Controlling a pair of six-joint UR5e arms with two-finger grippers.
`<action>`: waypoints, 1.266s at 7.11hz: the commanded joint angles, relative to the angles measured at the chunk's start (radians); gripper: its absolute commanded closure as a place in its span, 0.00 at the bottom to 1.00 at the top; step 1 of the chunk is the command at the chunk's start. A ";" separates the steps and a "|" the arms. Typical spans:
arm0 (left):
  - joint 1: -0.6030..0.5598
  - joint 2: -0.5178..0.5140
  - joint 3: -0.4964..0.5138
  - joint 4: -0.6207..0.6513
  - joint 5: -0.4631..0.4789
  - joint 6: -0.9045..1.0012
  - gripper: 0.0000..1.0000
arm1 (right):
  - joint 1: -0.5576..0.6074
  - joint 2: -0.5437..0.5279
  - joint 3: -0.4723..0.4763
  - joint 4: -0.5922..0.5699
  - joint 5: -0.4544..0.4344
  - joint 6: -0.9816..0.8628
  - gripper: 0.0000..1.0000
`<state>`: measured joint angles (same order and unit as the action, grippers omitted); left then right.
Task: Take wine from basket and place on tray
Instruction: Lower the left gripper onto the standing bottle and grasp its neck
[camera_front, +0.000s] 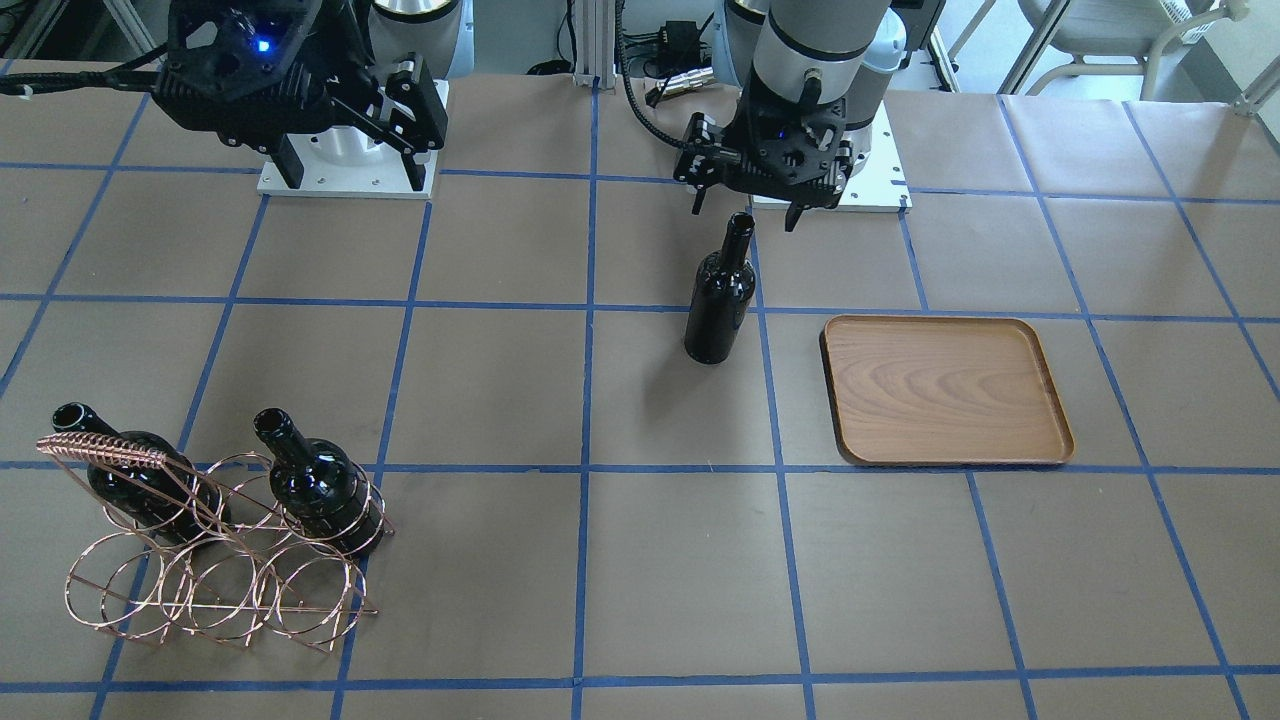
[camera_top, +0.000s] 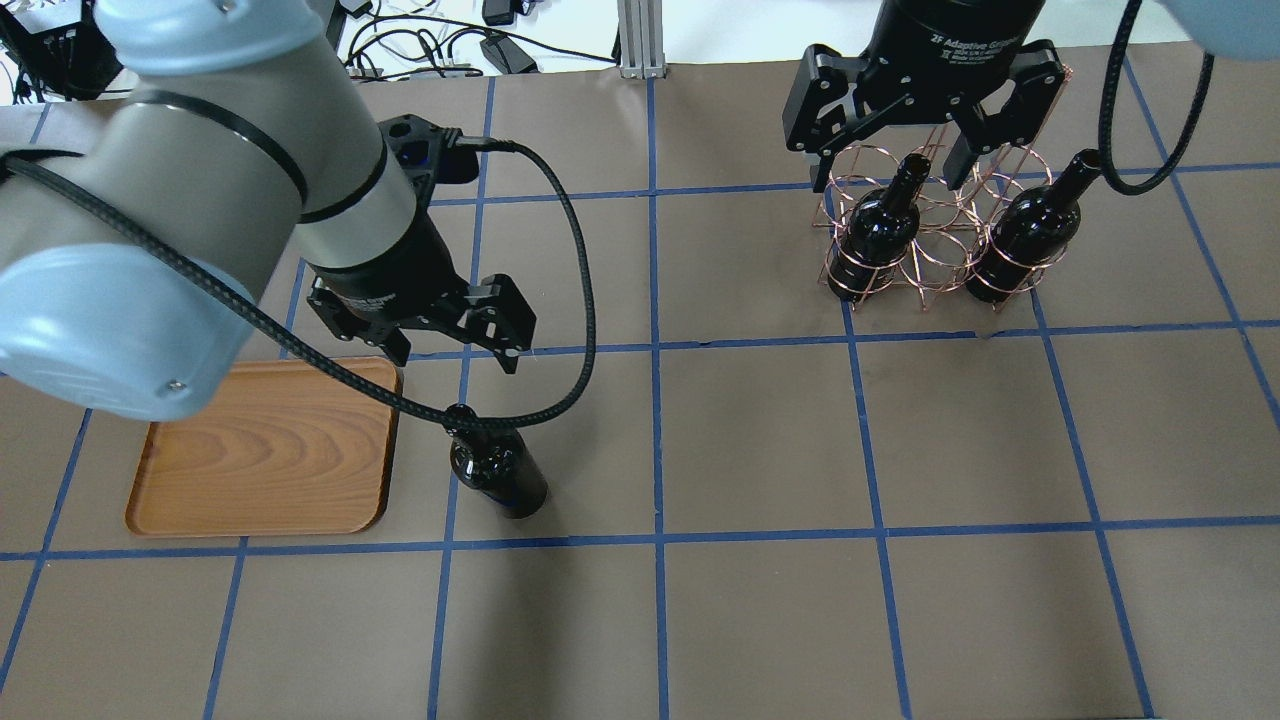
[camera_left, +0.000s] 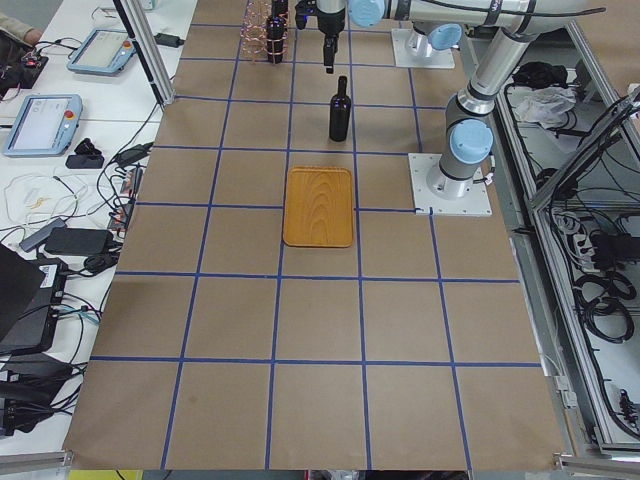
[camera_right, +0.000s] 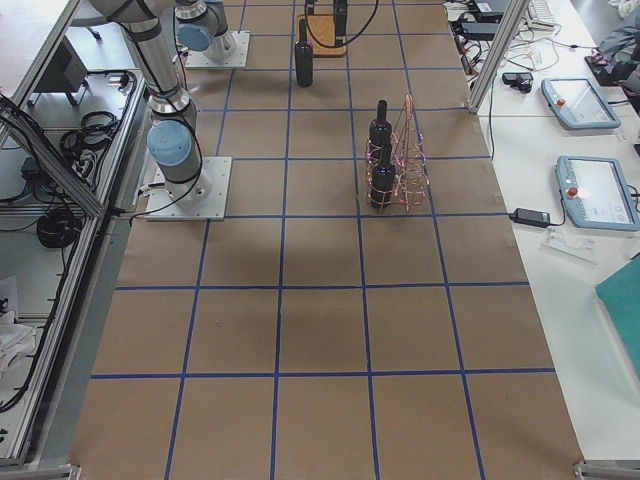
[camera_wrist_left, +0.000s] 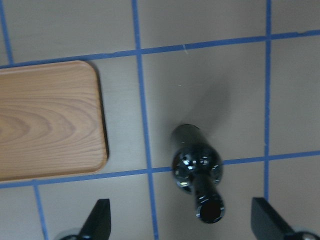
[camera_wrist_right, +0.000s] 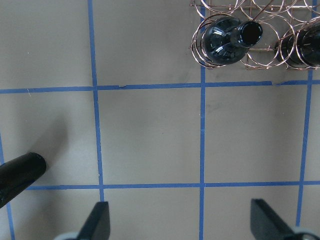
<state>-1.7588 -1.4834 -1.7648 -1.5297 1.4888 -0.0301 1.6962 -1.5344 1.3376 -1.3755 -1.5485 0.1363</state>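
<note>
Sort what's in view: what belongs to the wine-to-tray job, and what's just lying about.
Job: standing wine bottle beside the tray; basket holding two more bottles; open left gripper just above the standing wine bottle.
Lying about: cables and power brick behind the table; teach pendants off to the side.

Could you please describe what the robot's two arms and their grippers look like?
Both arms are silver-grey tubes with pale blue joint caps, as on the left arm. The left gripper and right gripper are black, two-fingered; the right bears white "2F Adaptive Gripper" lettering. A black ribbed cable loops to the left wrist.
</note>
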 joint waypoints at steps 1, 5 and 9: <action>-0.013 0.008 -0.057 0.022 -0.007 0.006 0.00 | -0.004 0.000 0.002 -0.025 0.001 -0.011 0.00; -0.011 -0.006 -0.087 0.039 0.064 0.013 0.02 | -0.004 -0.001 0.012 -0.040 -0.004 -0.011 0.00; -0.010 -0.025 -0.113 0.028 0.067 0.022 0.17 | -0.001 -0.001 0.012 -0.040 -0.005 -0.011 0.00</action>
<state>-1.7689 -1.5042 -1.8755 -1.4934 1.5515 -0.0145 1.6939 -1.5355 1.3499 -1.4159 -1.5535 0.1264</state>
